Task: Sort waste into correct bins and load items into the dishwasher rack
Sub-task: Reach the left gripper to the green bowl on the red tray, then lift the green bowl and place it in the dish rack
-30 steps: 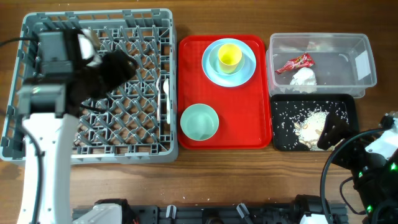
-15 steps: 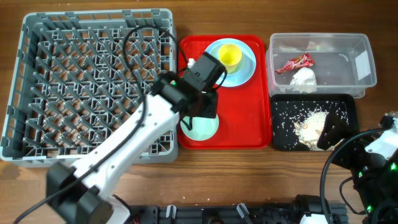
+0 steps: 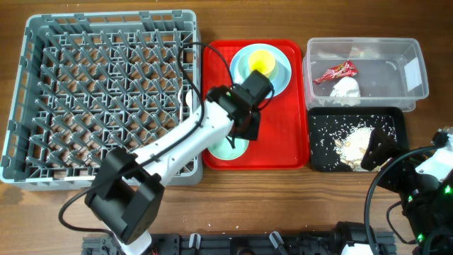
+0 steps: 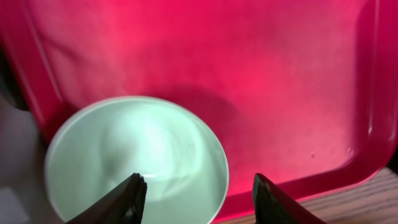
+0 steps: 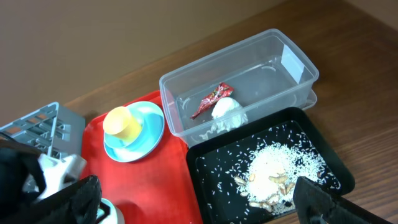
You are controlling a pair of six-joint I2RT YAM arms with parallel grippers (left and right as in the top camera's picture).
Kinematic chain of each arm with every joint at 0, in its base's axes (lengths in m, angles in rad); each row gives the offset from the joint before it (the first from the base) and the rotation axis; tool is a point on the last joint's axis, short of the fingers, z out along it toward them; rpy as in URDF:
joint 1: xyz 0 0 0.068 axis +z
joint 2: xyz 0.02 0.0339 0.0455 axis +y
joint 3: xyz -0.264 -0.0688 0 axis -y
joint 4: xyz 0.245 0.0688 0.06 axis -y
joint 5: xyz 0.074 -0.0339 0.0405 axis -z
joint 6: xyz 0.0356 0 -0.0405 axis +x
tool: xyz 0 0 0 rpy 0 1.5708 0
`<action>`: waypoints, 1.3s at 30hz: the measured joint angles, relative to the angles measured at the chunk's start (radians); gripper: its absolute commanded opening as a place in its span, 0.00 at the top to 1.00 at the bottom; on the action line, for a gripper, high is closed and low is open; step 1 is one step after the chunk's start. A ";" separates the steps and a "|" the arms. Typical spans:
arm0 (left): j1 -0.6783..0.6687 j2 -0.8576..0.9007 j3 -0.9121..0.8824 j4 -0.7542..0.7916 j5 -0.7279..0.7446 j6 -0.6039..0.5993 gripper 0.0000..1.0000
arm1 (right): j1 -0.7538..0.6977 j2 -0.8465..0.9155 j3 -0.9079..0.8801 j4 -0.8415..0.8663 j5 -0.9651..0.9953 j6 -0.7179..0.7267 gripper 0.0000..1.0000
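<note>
My left gripper (image 3: 244, 131) is open over the pale mint green bowl (image 3: 223, 150) at the front left of the flat red tray (image 3: 283, 134). In the left wrist view its jaws (image 4: 199, 180) straddle the bowl's right rim (image 4: 137, 155), touching nothing. The small yellow cup (image 3: 262, 62) stands on the light blue plate (image 3: 241, 67). The red-and-white wrapper (image 3: 336, 72) and white tissue (image 3: 345, 88) lie in the clear tub (image 3: 417, 71). Rice scraps (image 3: 354, 138) lie in the black tray (image 3: 318, 142). My right gripper (image 3: 379, 152) is open and empty (image 5: 199, 193) above the black tray's front edge. I can partly see a white utensil at the rack's right edge.
The grey dishwasher rack (image 3: 106, 15) fills the left side, beside the red tray. My left arm reaches diagonally from the front across the rack's front right corner. The tub and black tray sit back to front at the right.
My left arm has swung from over the rack's left side across to the red tray and now hangs over the mint bowl. The right arm has not moved.
</note>
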 measured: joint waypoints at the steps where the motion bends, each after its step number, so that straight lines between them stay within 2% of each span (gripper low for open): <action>1: -0.017 0.000 -0.025 0.028 0.002 0.000 0.45 | 0.000 0.000 0.000 0.000 0.000 0.000 0.00; 3: -0.047 0.004 -0.078 0.091 0.004 0.000 0.48 | 0.000 0.000 0.000 0.000 0.000 0.000 0.00; 5: -0.069 0.008 -0.137 0.164 0.003 0.000 0.62 | 0.000 0.000 0.000 0.000 0.000 0.000 0.00; 7: -0.082 0.008 -0.199 0.240 -0.029 0.001 0.67 | 0.000 0.000 0.000 0.000 0.000 0.000 0.00; 8: -0.086 0.008 -0.220 0.246 -0.043 0.000 0.73 | 0.000 0.000 0.000 0.000 0.000 0.000 0.00; 11: -0.089 0.010 -0.238 0.253 -0.068 0.001 0.77 | 0.000 0.000 0.000 0.000 0.000 0.000 0.00; 14: -0.095 0.010 -0.243 0.255 -0.079 0.000 0.96 | 0.000 0.000 0.000 0.000 0.000 0.000 0.00; 20: -0.111 0.005 -0.240 0.264 -0.122 0.012 0.96 | 0.000 0.000 0.000 -0.001 0.000 0.000 0.00; 23: -0.048 -0.024 -0.113 0.212 -0.076 0.032 0.96 | 0.000 0.000 0.000 -0.002 0.000 0.000 0.00; 25: 0.044 -0.047 0.058 0.152 0.043 0.077 0.96 | 0.000 0.000 0.000 -0.001 0.000 0.000 0.00; 27: 0.179 -0.081 0.205 0.156 0.194 0.102 0.96 | 0.000 0.000 0.000 -0.001 0.000 0.000 0.00; 29: 0.319 -0.101 0.255 0.238 0.354 0.105 0.96 | 0.000 0.000 0.000 0.000 0.000 0.000 0.00; 32: 0.584 -0.073 0.261 0.413 0.706 0.053 0.96 | 0.000 0.000 0.000 -0.001 0.000 0.000 0.00; 33: 0.665 -0.032 0.264 0.510 0.841 0.002 0.96 | 0.000 0.000 0.000 0.000 0.000 0.000 0.00; 36: 0.814 0.109 0.267 0.740 1.099 -0.156 0.96 | 0.000 0.000 0.000 0.000 0.000 0.000 0.00; 37: 0.864 0.193 0.264 0.864 1.209 -0.242 0.96 | 0.000 0.000 0.000 -0.001 0.000 0.000 0.00; 39: 0.907 0.320 0.264 0.938 1.341 -0.375 0.96 | 0.000 0.000 0.000 -0.001 0.000 0.000 0.00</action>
